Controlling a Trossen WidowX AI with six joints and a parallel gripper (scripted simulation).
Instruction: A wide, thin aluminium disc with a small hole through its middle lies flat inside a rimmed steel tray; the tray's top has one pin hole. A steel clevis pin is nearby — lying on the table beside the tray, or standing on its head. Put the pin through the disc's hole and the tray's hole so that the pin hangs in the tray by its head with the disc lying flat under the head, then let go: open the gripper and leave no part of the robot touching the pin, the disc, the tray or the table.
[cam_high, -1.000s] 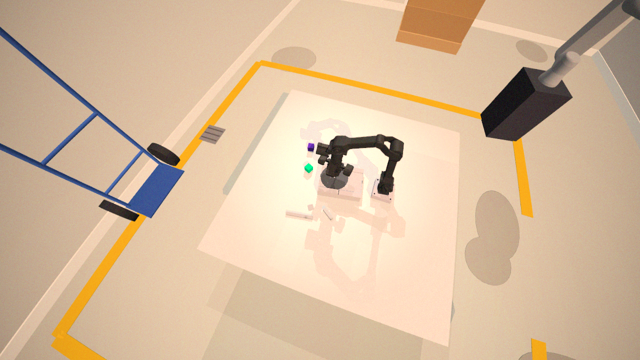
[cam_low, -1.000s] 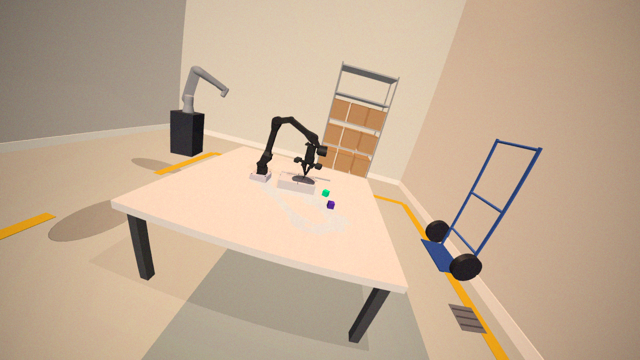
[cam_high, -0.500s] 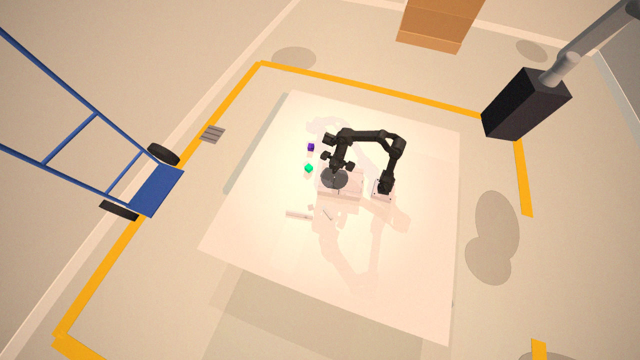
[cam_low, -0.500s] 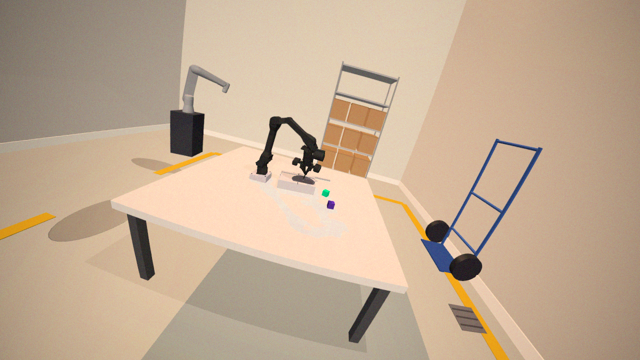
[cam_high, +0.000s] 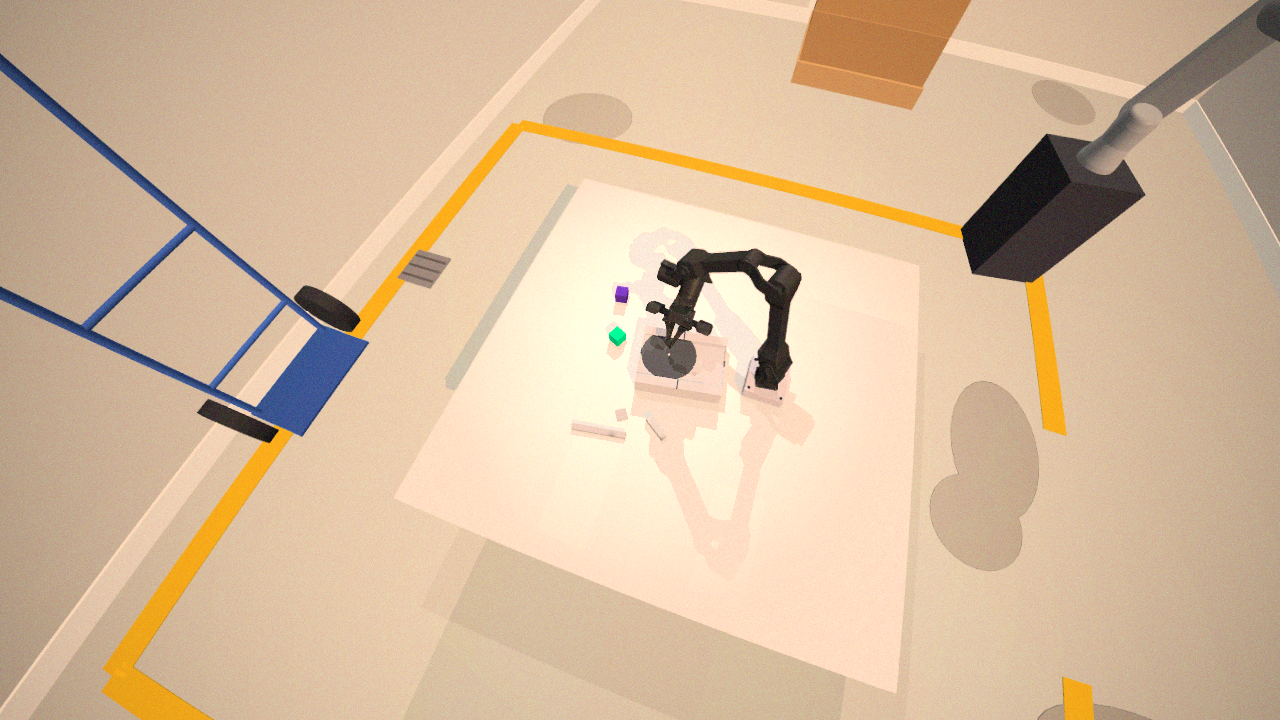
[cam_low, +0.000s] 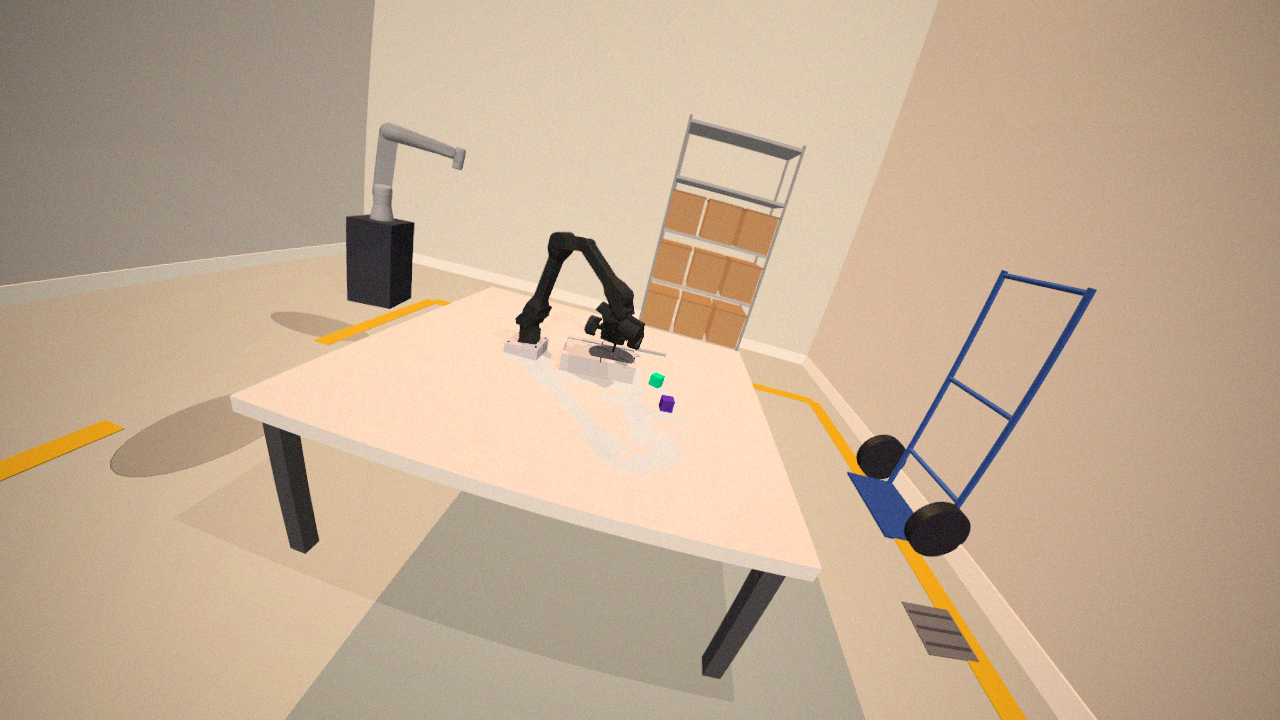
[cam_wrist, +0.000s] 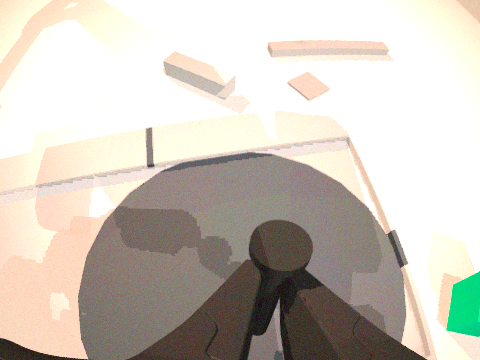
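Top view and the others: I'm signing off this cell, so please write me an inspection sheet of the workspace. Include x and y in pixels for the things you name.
Surface: pale table (cam_high: 805, 555) (cam_low: 501, 420) (cam_wrist: 425, 150), shadows across it.
Job's things: dark disc (cam_high: 657, 365) (cam_low: 624, 356) (cam_wrist: 150, 280) in the pale tray (cam_high: 705, 371) (cam_low: 581, 363) (cam_wrist: 200, 131), full flatness unclear; pin (cam_wrist: 281, 246) held head up over the disc, insertion unclear.
Clutter: green cube (cam_high: 616, 336) (cam_low: 656, 380) (cam_wrist: 465, 307), purple cube (cam_high: 621, 293) (cam_low: 666, 403), two pale bars, small pale square (cam_high: 621, 414) (cam_wrist: 308, 86), all outside the tray.
Grippers: end effector (cam_high: 670, 343) (cam_low: 614, 343) (cam_wrist: 270, 274) shut on the pin.
Cables: nothing seen.
Surroundings: blue hand truck (cam_high: 313, 380) (cam_low: 881, 505), second arm (cam_high: 1190, 71) (cam_low: 385, 165), yellow floor tape (cam_high: 742, 175) (cam_low: 384, 320), boxes on shelving.
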